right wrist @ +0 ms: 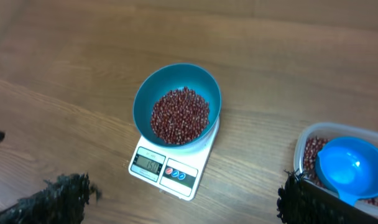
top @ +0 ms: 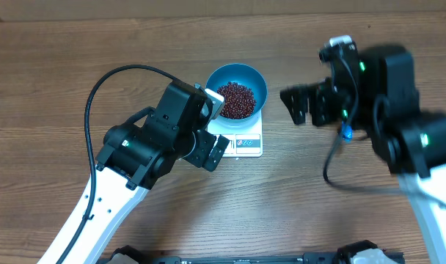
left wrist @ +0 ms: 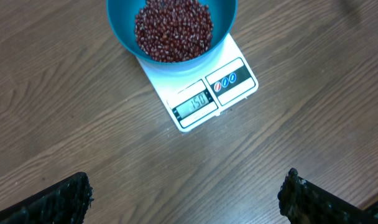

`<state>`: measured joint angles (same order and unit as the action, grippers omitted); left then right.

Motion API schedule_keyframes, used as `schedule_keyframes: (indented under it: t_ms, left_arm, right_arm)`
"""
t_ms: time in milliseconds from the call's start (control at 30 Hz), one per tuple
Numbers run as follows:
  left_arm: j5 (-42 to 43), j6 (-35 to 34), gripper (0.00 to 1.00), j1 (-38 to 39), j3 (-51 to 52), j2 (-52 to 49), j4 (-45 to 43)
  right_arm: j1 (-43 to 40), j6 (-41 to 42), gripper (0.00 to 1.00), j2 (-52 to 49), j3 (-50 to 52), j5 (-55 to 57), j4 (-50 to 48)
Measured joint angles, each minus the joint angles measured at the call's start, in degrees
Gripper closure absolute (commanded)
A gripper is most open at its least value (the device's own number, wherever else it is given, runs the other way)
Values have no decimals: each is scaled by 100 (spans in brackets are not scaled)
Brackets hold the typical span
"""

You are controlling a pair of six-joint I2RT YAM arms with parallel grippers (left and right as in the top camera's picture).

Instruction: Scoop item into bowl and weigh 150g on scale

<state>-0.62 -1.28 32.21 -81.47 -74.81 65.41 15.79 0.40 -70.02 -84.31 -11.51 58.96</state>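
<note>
Left fingers (left wrist: 58, 202) and right fingers (right wrist: 55, 200) gape empty; a tub (right wrist: 299, 155) holding a scoop (right wrist: 350, 165) stands near the bowl (right wrist: 145, 102) of beans (right wrist: 179, 116) atop the scale (right wrist: 176, 177).

I see a brown wood-grain table (top: 47, 66) under everything. In my right wrist view, a clear plastic tub (right wrist: 299, 149) sits at the right edge, with a blue scoop (right wrist: 347, 167) lying inside it.
</note>
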Motion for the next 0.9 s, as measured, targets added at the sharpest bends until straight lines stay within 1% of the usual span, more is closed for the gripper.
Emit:
schedule_keyframes:
  t_ms: [33,100,267,467,600,733,900]
  left_arm:
    - [0,2,0,0,0,0,-7]
    - [2,0,0,0,0,0,-4]
    - [2,2,0,0,0,0,-4]
    - [2,0,0,0,0,0,-7]
    - [2,2,1,0,0,0,-7]
    - [2,0,0,0,0,0,-7]
    - [2,2,0,0,0,0,-4]
  right_arm:
    - [0,-4,0,162,190,0,-107]
    - [0,-24,0,758,1049,2,-763]
    - [0,-44,0,2127,3032,122,-1952]
    - [0,-42,0,3722,4839,264,-3145]
    - [-61,-44,0,4603,5692,323,-3825]
    - [-339,-44,0,5327,6454,343,-4448]
    - [-730,-44,0,5923,7108,343,-4793]
